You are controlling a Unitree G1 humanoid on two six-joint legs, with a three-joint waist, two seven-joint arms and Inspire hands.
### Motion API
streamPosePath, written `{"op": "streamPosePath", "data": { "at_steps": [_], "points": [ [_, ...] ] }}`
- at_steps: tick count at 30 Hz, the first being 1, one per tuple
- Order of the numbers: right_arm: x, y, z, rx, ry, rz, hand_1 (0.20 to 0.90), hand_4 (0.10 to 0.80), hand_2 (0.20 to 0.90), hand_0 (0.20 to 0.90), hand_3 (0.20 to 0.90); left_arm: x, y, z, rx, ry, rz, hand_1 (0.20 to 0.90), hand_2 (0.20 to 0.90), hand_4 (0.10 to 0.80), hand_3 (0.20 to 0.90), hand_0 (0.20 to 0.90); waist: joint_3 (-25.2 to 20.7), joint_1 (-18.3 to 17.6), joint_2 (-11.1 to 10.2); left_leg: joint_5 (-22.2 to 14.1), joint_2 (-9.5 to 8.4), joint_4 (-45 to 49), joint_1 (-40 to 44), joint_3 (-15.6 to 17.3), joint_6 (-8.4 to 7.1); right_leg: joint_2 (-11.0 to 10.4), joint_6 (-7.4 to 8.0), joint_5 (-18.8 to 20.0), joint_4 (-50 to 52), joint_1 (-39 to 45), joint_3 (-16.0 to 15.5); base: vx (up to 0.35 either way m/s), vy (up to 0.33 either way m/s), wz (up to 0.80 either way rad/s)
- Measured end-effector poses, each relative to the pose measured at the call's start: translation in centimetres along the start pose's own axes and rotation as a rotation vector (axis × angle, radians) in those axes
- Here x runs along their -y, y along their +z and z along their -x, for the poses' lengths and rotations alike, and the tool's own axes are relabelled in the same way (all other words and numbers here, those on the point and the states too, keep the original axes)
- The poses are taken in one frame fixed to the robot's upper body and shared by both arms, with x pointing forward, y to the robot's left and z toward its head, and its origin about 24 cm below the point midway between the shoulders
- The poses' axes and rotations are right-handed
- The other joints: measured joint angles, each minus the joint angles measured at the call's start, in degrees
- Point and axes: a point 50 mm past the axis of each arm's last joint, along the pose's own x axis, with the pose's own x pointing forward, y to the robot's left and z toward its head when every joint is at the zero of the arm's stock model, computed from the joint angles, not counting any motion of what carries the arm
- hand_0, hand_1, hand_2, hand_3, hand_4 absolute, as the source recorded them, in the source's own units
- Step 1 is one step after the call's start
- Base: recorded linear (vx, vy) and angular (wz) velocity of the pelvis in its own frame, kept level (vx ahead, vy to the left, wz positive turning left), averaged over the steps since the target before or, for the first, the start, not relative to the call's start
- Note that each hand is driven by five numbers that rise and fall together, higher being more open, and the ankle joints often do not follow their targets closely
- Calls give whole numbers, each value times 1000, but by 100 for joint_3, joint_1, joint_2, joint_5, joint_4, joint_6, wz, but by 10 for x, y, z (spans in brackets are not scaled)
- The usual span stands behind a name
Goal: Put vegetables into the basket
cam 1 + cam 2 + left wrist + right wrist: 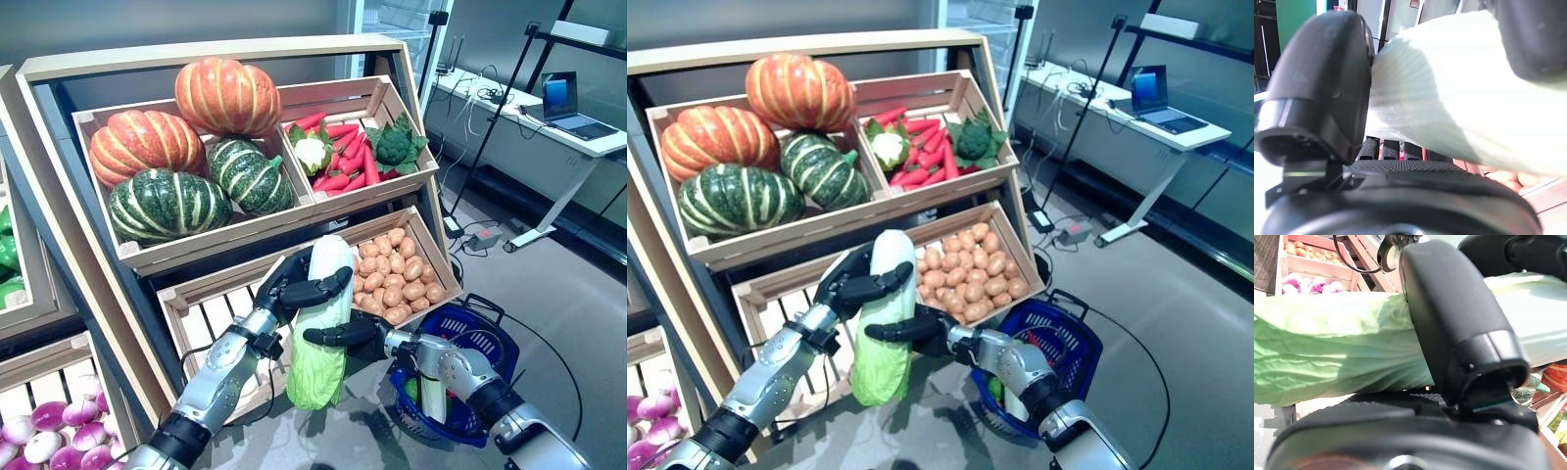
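A long napa cabbage (321, 338), white at the top and green at the bottom, hangs upright in front of the lower crate. My left hand (299, 284) is curled round its white upper part (1459, 88). My right hand (345, 336) grips its middle from the other side, thumb across the leaves (1352, 357). The blue basket (477, 333) stands on the floor to the right, below my right arm, with a pale green vegetable (432, 396) inside.
A slanted wooden stand holds a crate of pumpkins and squashes (181, 147), a crate of red peppers, cauliflower and broccoli (348, 152), and a lower crate of potatoes (392, 279). Purple-white turnips (44, 426) lie at the lower left. A white desk with a laptop (573, 108) stands at the right.
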Motion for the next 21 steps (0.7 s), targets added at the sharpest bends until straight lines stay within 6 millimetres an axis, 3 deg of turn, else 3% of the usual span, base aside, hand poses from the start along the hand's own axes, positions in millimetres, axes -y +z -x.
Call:
{"op": "streamPosePath", "data": {
  "at_steps": [1,2,3,8,12,18,21],
  "points": [
    [0,0,0,1,-1,2,300,400,300,300,300,0,0,0,0,0,1,300,300,400,300,300,0,0,0,0,0,0,-5,1,0,0,0,0,0,-5,0,0,0,0],
    [1,0,1,5,-3,4,300,400,300,300,300,0,0,0,0,0,2,387,387,458,387,387,-1,1,-2,0,1,0,-9,1,0,0,0,0,0,-10,1,0,0,0],
    [1,-1,1,8,-5,3,300,400,300,300,300,0,0,0,-1,-2,2,900,900,800,900,900,-2,0,-3,0,0,0,-15,2,0,-1,0,0,0,-17,2,0,0,0],
    [6,-8,10,24,-41,17,300,400,300,300,300,2,-4,4,-19,-35,-14,900,900,800,900,900,-18,-6,0,0,1,-2,-50,7,1,-4,0,1,1,-57,14,0,0,0],
    [13,-31,23,22,-87,-53,300,400,300,300,300,6,-8,9,-43,-94,-67,900,900,800,900,900,-21,-21,8,0,3,-3,-60,16,2,-4,-1,0,1,-68,23,0,0,0],
    [37,-78,62,22,-280,-225,300,400,300,300,300,2,-5,13,-34,-79,-88,900,900,800,900,900,-31,-81,29,-2,9,-5,-59,27,4,-6,-3,-2,0,-68,38,26,-8,0],
    [54,-92,83,27,-425,-275,300,400,300,300,300,-6,-2,19,-9,-5,-81,900,900,800,900,900,-34,-200,49,-4,12,-6,-53,38,7,-3,-2,-1,0,-71,55,39,-23,-2]
  ]
}}
